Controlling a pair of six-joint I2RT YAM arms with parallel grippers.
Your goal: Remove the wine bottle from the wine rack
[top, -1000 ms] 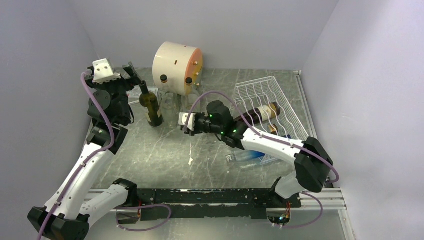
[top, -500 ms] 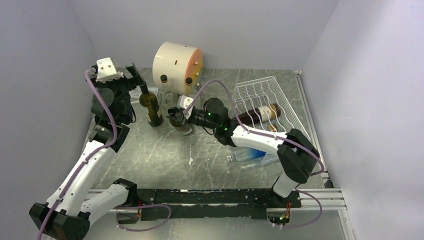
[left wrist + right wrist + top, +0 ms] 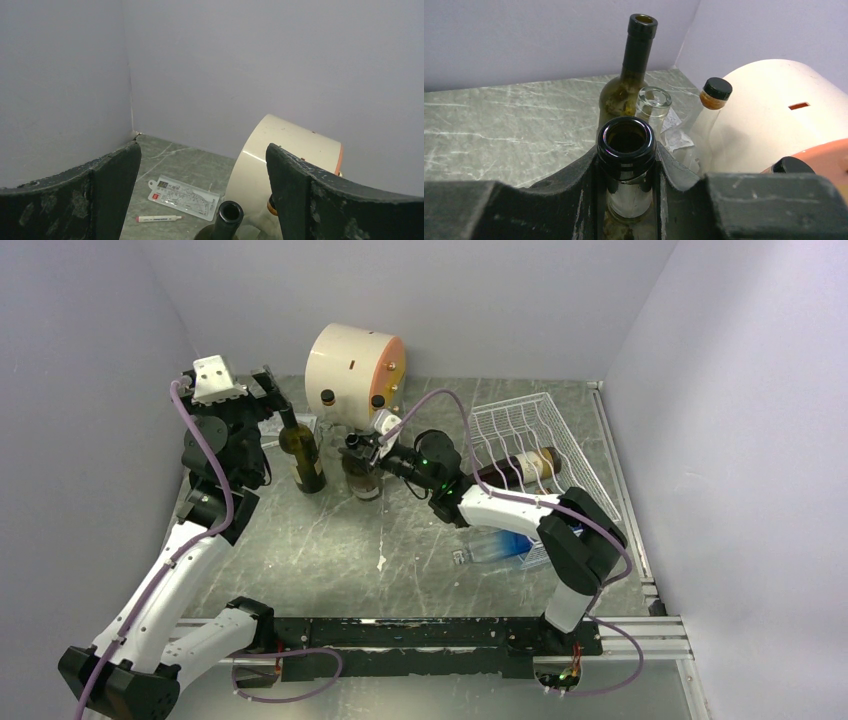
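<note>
Wine bottle [image 3: 626, 145] upright just in front of the drum [image 3: 352, 360], off the wine rack [image 3: 530, 418] to the drum's right. Right gripper [image 3: 626, 167] is clamped on its neck. It's glass, so I'd judge it heavy, slick and breakable, and just under the lip looks the safest hold. Green bottle [image 3: 300, 452] and clear bottle [image 3: 652, 105] crowd close. Left gripper [image 3: 202, 155] gapes wide over the green one.

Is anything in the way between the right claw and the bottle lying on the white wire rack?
Nothing visible stands between them. But the right gripper is shut on the neck of another, upright bottle, so it is not free. The racked bottle lies in the wine rack.
</note>
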